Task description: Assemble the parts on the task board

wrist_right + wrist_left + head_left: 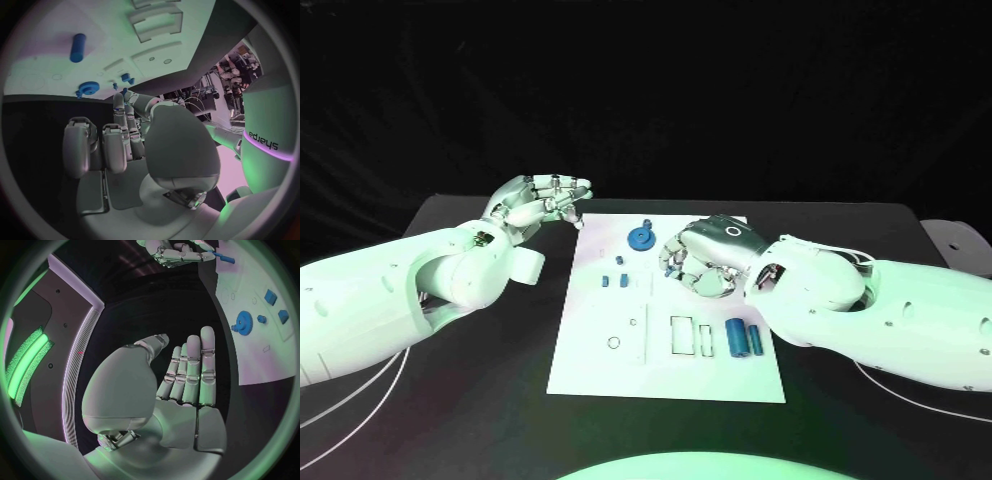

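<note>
One hand is idling: left hand hovering spread beside the board, right hand holding a small blue part above it, parts waiting.

Black table spanning the lower half of the head view, edges fading into a dark background. White task board lying flat on it at centre frame, a long rectangle running from mid-frame toward the bottom. Thin white cables trailing across the tabletop at lower left, more at lower right. Pale rounded object resting at the table's right edge, partly cut off by the frame.
</note>
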Controlling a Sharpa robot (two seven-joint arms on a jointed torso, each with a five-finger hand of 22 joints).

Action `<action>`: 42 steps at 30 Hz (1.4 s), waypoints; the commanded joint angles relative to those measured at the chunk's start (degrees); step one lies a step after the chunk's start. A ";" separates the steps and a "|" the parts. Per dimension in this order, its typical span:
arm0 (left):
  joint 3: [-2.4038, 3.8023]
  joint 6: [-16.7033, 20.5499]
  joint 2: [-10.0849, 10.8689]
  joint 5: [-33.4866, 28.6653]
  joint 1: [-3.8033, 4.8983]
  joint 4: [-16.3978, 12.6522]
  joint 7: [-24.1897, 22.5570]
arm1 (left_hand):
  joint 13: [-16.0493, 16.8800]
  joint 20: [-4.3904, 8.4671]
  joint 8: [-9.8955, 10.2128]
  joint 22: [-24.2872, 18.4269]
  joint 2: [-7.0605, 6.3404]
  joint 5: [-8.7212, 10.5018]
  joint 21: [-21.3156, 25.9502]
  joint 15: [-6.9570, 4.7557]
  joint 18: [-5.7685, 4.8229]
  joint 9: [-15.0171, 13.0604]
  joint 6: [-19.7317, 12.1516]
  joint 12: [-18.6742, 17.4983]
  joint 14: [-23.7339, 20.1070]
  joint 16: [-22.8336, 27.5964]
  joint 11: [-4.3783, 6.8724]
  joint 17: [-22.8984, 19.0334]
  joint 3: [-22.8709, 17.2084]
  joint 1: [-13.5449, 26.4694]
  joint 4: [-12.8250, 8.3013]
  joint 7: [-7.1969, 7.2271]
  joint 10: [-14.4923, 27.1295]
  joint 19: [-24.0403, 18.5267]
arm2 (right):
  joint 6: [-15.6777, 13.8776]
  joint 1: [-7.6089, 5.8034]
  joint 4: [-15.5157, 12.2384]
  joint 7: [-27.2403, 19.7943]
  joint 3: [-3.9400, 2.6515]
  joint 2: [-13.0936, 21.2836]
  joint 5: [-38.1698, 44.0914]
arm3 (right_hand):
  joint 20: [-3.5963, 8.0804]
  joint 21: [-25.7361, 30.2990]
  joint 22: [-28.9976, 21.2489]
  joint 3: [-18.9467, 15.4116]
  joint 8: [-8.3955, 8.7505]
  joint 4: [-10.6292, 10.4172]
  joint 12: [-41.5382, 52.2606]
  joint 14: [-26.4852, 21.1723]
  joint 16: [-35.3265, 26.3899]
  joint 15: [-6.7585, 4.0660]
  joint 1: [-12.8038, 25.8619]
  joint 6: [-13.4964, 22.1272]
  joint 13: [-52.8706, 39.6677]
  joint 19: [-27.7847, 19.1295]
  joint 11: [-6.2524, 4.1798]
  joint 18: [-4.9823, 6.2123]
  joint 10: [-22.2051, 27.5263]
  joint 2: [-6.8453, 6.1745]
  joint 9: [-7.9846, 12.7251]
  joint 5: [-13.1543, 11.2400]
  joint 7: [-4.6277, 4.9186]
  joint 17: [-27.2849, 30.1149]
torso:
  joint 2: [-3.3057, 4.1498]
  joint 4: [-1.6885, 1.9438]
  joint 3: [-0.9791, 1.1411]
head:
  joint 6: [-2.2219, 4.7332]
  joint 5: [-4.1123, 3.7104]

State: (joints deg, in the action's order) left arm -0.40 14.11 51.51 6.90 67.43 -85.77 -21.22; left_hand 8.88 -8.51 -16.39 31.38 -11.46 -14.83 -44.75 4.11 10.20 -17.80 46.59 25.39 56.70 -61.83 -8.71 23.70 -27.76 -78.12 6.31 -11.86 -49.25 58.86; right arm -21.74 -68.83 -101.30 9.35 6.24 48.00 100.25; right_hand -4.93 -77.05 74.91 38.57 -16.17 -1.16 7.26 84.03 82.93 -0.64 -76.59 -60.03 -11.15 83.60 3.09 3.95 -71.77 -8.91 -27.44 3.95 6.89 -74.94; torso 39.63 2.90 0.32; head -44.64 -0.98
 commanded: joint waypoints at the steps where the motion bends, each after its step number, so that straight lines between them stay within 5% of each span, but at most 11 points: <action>1: 0.04 -1.01 -0.38 -0.28 -0.01 -0.04 -0.29 | -0.05 -0.32 0.36 -0.10 0.01 -0.26 0.30 0.01 0.29 0.05 -0.41 0.33 -0.43 0.29 -0.02 -0.06 0.03 -0.36 -0.24 -0.63 0.51 -0.29 | -0.41 0.66 -0.31 -1.24 0.15 -1.35 -0.92 | 0.19 -0.20 7.61 -0.24 -0.22 0.17 -0.21 3.11 0.17 -0.56 0.58 -0.31 0.05 1.00 0.02 -1.10 -0.36 0.13 -0.68 -0.31 0.05 -1.02 | -0.02 -0.01 -0.07 | -0.49 1.50; 16: 0.03 -1.04 -1.70 -0.27 0.00 0.20 -0.18 | -0.04 -0.34 0.32 -0.11 0.03 -0.25 0.33 0.03 0.29 0.04 -0.43 0.39 -0.47 0.29 -0.03 -0.08 0.05 -0.35 -0.25 -0.63 0.56 -0.30 | -0.70 5.94 3.44 -2.59 0.77 -8.03 -0.07 | 0.20 -0.09 7.56 -0.23 -0.15 0.26 -0.43 3.14 0.21 -0.55 0.59 -0.09 0.11 0.97 0.08 -1.07 -0.28 0.22 -0.72 -0.27 0.16 -1.08 | 0.07 0.02 0.04 | -1.64 4.21; 27: 0.02 -1.11 -1.73 -0.27 0.01 0.40 0.00 | -0.03 -0.35 0.30 -0.13 0.06 -0.25 0.35 0.04 0.29 0.03 -0.43 0.44 -0.50 0.29 -0.04 -0.09 0.06 -0.33 -0.24 -0.64 0.59 -0.32 | 0.23 6.66 5.89 -2.67 0.95 -10.00 0.12 | 0.20 0.00 7.52 -0.28 -0.12 0.27 -0.53 3.13 0.17 -0.53 0.66 0.00 0.12 0.93 0.13 -1.06 -0.25 0.22 -0.74 -0.26 0.20 -0.98 | 0.12 -0.11 0.08 | -2.33 5.26; 42: 0.02 -1.04 -1.55 -0.27 0.01 0.44 0.06 | -0.03 -0.35 0.30 -0.13 0.06 -0.25 0.35 0.04 0.29 0.03 -0.43 0.44 -0.50 0.29 -0.04 -0.09 0.06 -0.33 -0.24 -0.64 0.59 -0.32 | 3.03 6.73 7.51 -2.11 1.19 -10.92 1.29 | 0.15 0.09 7.50 -0.68 -0.11 0.18 -0.80 3.13 0.17 -0.44 1.13 0.13 0.16 0.91 0.21 -1.05 -0.27 0.07 -0.84 -0.23 0.22 -0.94 | 0.13 0.02 0.02 | -2.87 5.38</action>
State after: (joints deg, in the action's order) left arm -0.42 13.92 49.99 6.89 67.42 -85.25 -20.92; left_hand 8.89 -8.71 -16.39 31.34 -11.46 -14.83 -44.76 4.11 10.20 -17.81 46.59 25.51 56.70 -61.84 -8.91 23.67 -27.75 -78.12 6.32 -11.86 -49.05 58.65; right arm -20.61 -62.17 -93.91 7.23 7.41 37.19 100.15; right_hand -4.73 -77.05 74.93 38.25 -16.14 -0.85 6.75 84.03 82.93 -0.63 -75.99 -59.87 -11.04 83.81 3.29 3.95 -71.96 -9.07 -27.95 3.62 6.87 -74.91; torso 39.74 2.84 0.33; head -47.39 4.36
